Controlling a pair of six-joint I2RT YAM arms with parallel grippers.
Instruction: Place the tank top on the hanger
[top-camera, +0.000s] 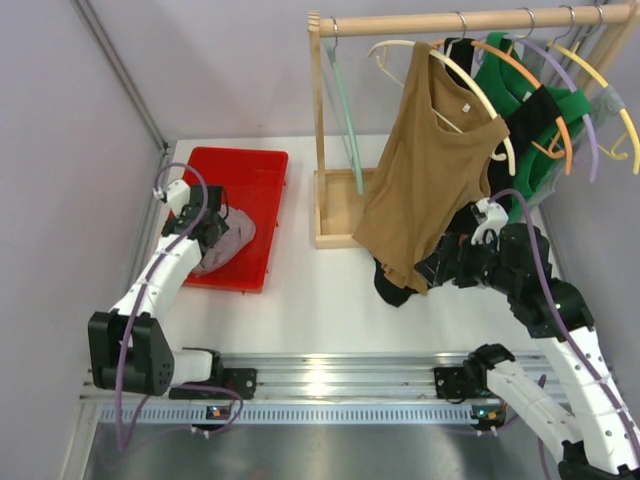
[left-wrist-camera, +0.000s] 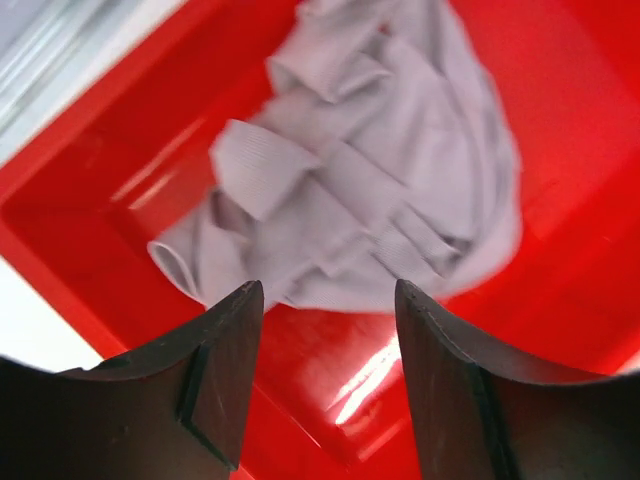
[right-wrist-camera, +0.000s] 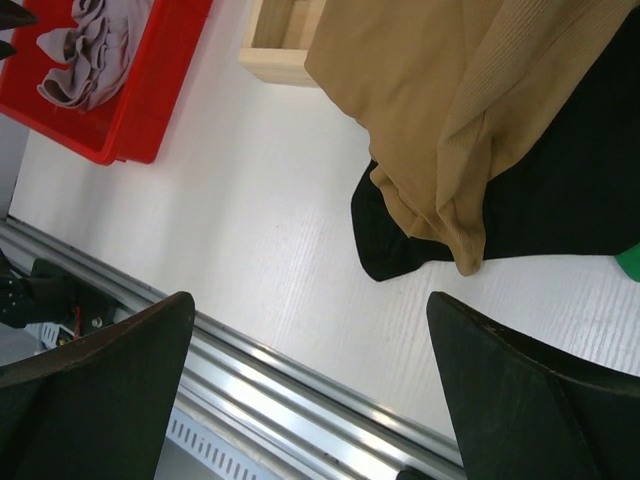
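A pale mauve tank top lies crumpled in a red tray at the left of a white table. The left gripper hovers close above the fabric, its fingers spread apart and holding nothing. The mint-green hanger hangs at the left end of a wooden rack, well apart from the tray. The right gripper sits low beside a brown top hanging on the rack, its fingers wide apart and empty, near a black garment hanging behind the brown top
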